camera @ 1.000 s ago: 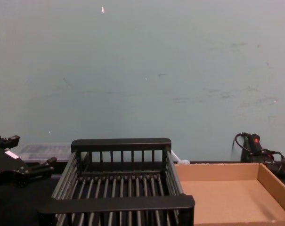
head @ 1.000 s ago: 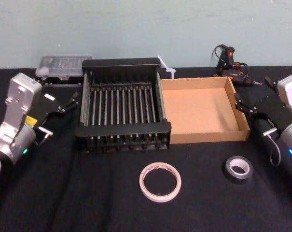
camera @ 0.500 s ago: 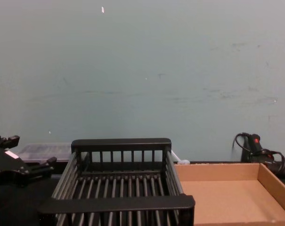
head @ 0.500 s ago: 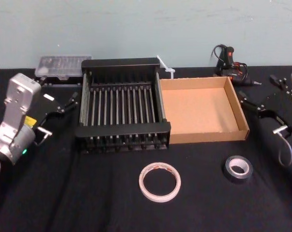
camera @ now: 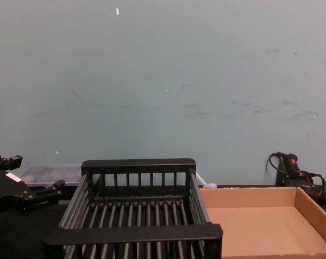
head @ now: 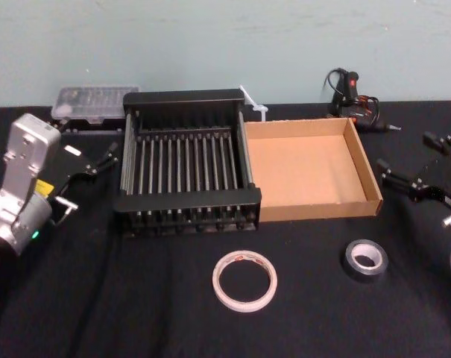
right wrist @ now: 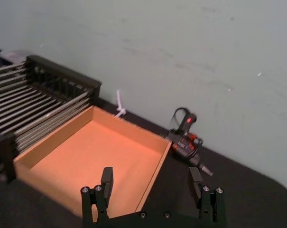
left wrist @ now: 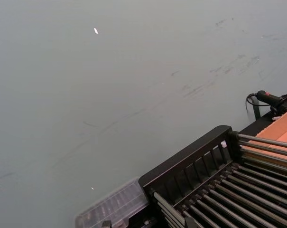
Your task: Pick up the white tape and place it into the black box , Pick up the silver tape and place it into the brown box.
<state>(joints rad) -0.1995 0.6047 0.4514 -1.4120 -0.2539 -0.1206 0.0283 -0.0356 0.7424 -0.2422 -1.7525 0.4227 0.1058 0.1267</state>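
A: Item one, the white tape (head: 217, 282): lying flat on the surface (head: 136, 313), in front of the black box (head: 184, 201), untouched. Item two, the silver tape (head: 349, 265): also flat, in front of the right corner of the brown box (head: 314, 210). Both boxes hold nothing.

B: End effectors. We log the left end effector (head: 104, 158) beside the black box's left wall, fingers spread, carrying nothing. The right end effector (right wrist: 151, 175) hangs to the right of the brown box, fingers wide apart, likewise bare.

A: We judge the step in hand to be the reach for a first roll. We'd advise a straight descent, one finger inside the core and one outside the wall; a thin ring lying flat offers little other purchase.

B: Markings: red-and-white label (head: 244, 258) inside the white tape's core, too small to read. Yellow sticker (head: 45, 186) on the left arm (head: 20, 168), unreadable. We record no brand.
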